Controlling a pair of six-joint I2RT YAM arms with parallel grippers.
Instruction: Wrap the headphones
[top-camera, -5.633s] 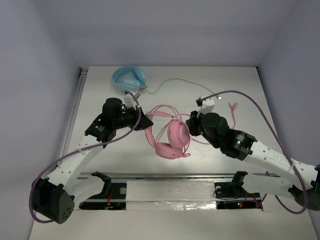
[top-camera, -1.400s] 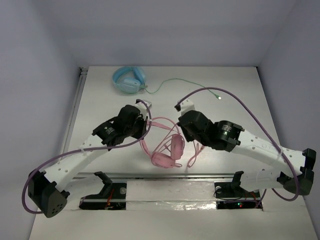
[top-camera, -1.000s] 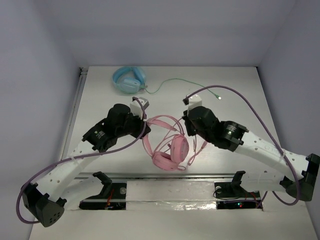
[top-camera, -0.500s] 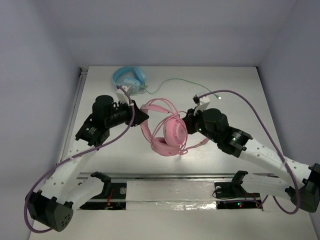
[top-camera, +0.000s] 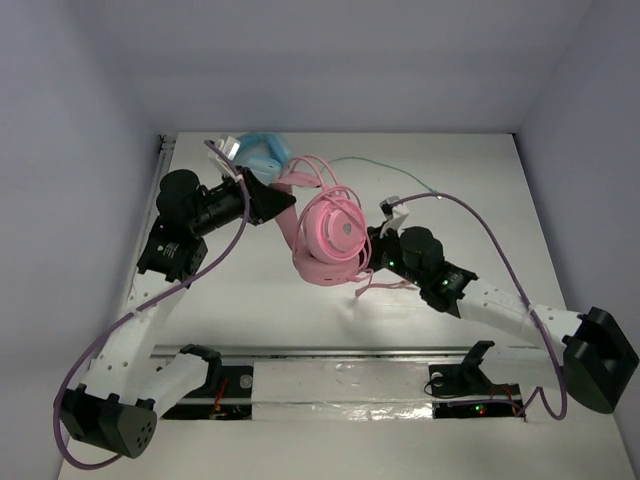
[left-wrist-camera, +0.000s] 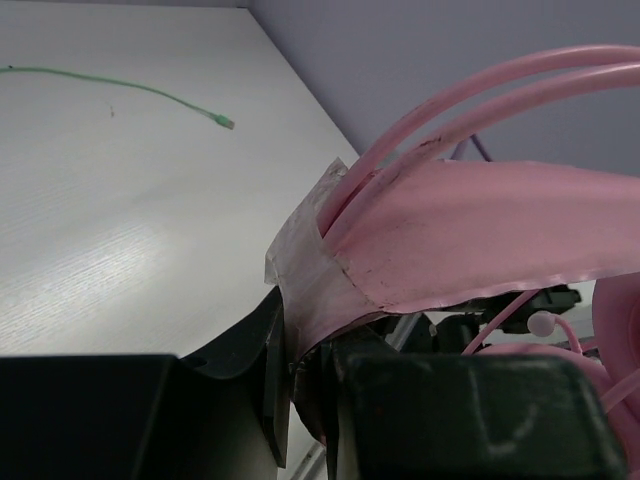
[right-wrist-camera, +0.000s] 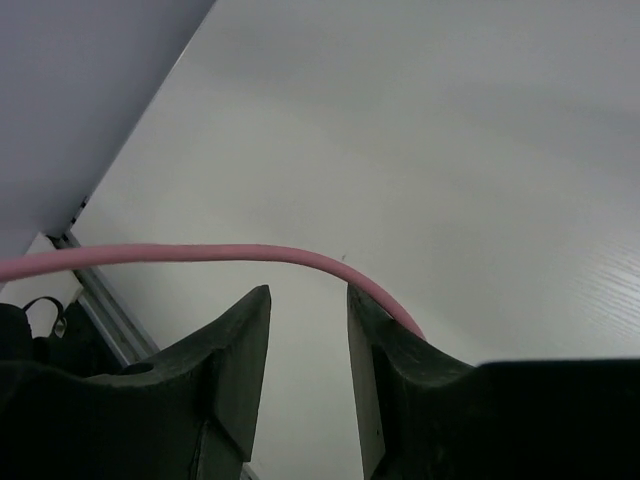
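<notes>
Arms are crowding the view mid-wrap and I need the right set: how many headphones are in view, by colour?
pink headphones: 1
blue headphones: 1
Total: 2

**Table** (top-camera: 480, 165), contents by position.
- **Headphones** (top-camera: 322, 225): hung in the air over mid-table, between the two grippers. The headband (top-camera: 308, 172) was at the far left, caught in the left gripper (top-camera: 283, 200). The earcups (top-camera: 338, 232) were nearer, with the right gripper (top-camera: 372, 252) just beside them on the right.
- **Cable** (right-wrist-camera: 180, 252): was looped near the earcups, with one strand lying across the right gripper's parted fingertips.
- **Second headphones** (top-camera: 265, 148): sat far left, behind the left gripper and partly hidden by it.
- **Second cable** (left-wrist-camera: 110, 85): trailed rightward along the far side.
</notes>
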